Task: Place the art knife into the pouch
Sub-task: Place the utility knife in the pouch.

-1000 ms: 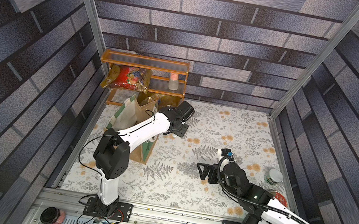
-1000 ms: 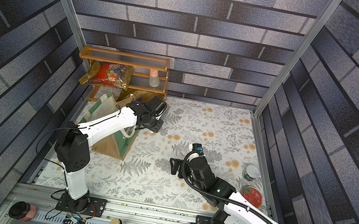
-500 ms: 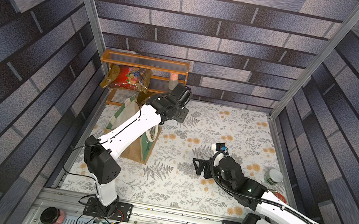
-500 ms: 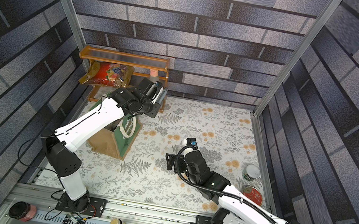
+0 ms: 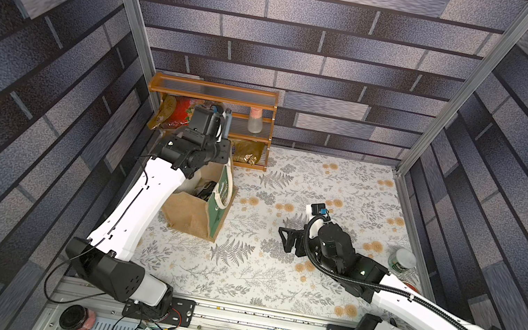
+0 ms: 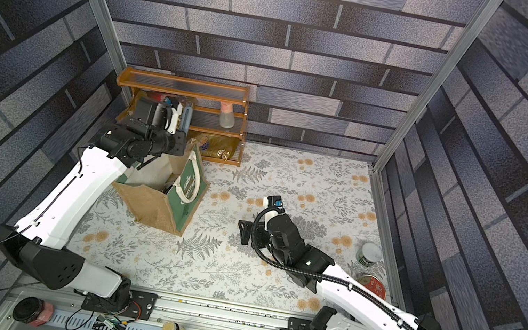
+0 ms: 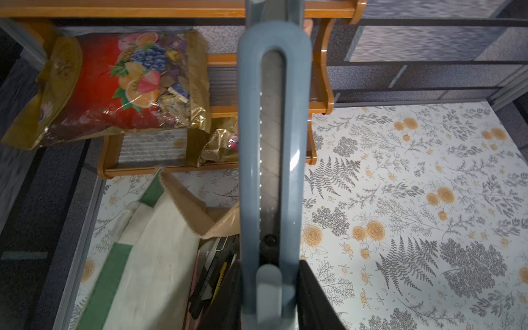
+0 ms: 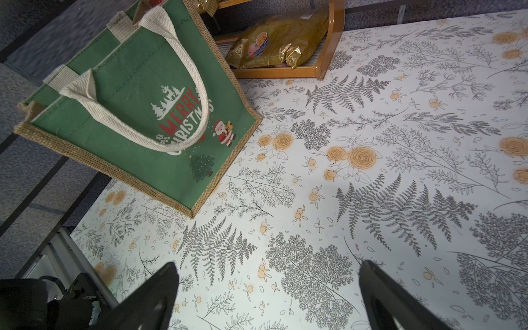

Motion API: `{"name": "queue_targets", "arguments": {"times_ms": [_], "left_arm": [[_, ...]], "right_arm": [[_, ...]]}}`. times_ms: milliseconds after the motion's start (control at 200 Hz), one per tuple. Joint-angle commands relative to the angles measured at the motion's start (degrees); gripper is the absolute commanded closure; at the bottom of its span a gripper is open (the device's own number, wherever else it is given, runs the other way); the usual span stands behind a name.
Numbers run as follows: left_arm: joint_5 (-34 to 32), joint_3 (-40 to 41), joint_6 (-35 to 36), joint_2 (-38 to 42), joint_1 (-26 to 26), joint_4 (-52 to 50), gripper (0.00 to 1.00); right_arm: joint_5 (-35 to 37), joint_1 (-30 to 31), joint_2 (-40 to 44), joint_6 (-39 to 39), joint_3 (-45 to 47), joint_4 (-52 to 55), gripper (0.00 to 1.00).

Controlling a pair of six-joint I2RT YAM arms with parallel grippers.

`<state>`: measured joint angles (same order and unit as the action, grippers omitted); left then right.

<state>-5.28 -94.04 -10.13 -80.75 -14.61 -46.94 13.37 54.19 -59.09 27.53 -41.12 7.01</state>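
The art knife [image 7: 273, 148], a long grey-blue cutter, stands upright in my left gripper [image 7: 270, 268], whose black fingers [image 7: 307, 274] are shut on its slider end. In both top views the knife [image 5: 227, 123] [image 6: 186, 118] hangs above the back end of the pouch, in front of the shelf. The pouch [image 5: 210, 213] [image 6: 174, 205] [image 8: 137, 120], a burlap tote with a green "Merry Christmas" panel, stands open at the left. Its open mouth [image 7: 160, 243] lies below the knife. My right gripper [image 8: 267, 271] [image 5: 286, 238] is open and empty, low over the middle of the table.
A wooden shelf [image 5: 212, 94] at the back left holds a red-gold snack bag [image 7: 128, 83], a gold bag [image 8: 274, 43] and a bottle [image 5: 255, 122]. Several other cutters [image 7: 211, 271] lie inside the pouch. Two tins [image 5: 403, 260] sit at the right edge, jars [image 5: 77, 318] by the front rail.
My left arm has risen and swung back and to the left, carrying the knife from beside the pouch to above its back end. The right arm has shifted slightly left.
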Motion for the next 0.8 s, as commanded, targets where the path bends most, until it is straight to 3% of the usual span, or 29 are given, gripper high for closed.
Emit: {"name": "queue_targets", "arguments": {"times_ms": [0,210,291,371,406,416,431,641,796], "left_arm": [[4.0,5.9,-3.3,2.2,2.7,4.3,0.67],[5.3,16.6,-5.4,5.7,7.1,9.2,0.66],[5.2,19.0,-5.8,6.1,8.3,9.9,0.61],[3.8,20.4,-5.7,6.8,8.4,10.5,0.35],[3.5,20.9,-5.9,7.3,8.5,10.8,0.17],[3.4,21.1,-5.9,7.5,8.4,10.9,0.05],[3.4,21.2,-5.8,7.7,8.5,11.2,0.0],[-2.1,21.8,-7.0,12.4,9.0,11.7,0.0],[-1.6,21.0,-9.1,14.7,15.0,8.6,0.0]], "right_arm": [[-0.9,-0.4,-1.1,-0.9,-2.1,0.0,0.0],[-0.9,-0.4,-2.7,-0.6,-3.3,0.7,0.0],[-1.3,-0.3,-3.6,-0.5,-4.3,1.5,0.0],[-1.4,-0.4,-4.7,-0.5,-5.8,2.8,0.0],[-1.1,-0.4,-5.1,-0.6,-6.5,3.8,0.0],[-1.0,-0.4,-5.2,-0.7,-6.6,4.0,0.0],[-0.9,-0.3,-5.5,-0.8,-7.0,4.3,0.0],[0.6,-0.4,-6.2,-2.1,-10.3,6.7,0.0],[0.8,-0.7,-7.1,-2.2,-12.6,8.4,0.0]]}}
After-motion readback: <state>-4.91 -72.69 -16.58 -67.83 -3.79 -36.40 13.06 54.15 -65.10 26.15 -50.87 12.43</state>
